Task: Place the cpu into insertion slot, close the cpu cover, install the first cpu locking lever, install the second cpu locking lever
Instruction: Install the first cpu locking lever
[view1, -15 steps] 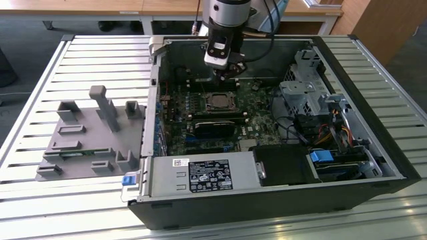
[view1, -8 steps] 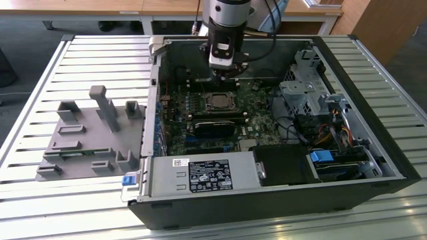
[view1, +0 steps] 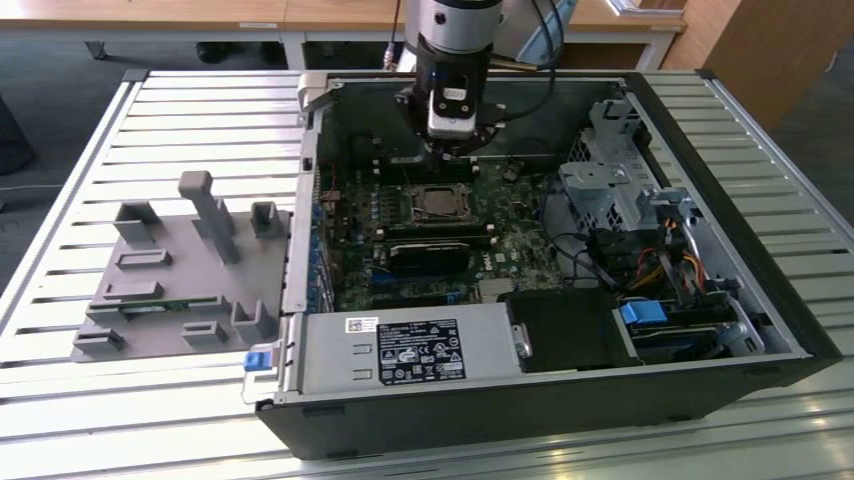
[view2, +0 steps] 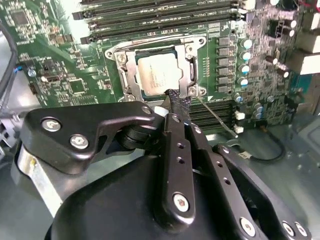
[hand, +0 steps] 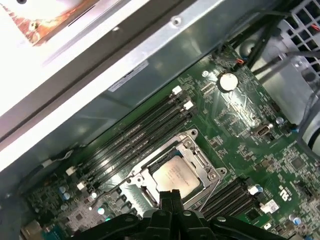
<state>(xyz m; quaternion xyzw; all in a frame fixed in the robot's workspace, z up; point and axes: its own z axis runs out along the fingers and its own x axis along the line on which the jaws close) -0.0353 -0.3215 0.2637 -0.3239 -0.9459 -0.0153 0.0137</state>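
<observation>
The cpu (view2: 160, 74) lies flat in the insertion slot (view2: 155, 50) on the green motherboard, its silver top showing through the window of the cpu cover (view2: 129, 70), which lies down over it. My gripper (view2: 174, 99) is shut with nothing held, its wrapped tip touching or just above the cover's edge at a corner of the chip. A thin metal locking lever (view2: 216, 118) sticks out loose from that corner. In the first wrist view the fingertips (hand: 170, 196) sit at the edge of the cpu (hand: 175, 175). In the exterior view the gripper (view1: 454, 150) hangs just behind the socket (view1: 438, 203).
Long black memory slots (view2: 160, 15) run beside the socket. A black heat-sink block (view1: 430, 250) lies in front of it. The case wall (view1: 310, 130), drive cage (view1: 607, 190), cables (view1: 667, 262) and power supply (view1: 400, 350) ring the board. A grey fixture (view1: 174, 270) stands on the exterior view's left.
</observation>
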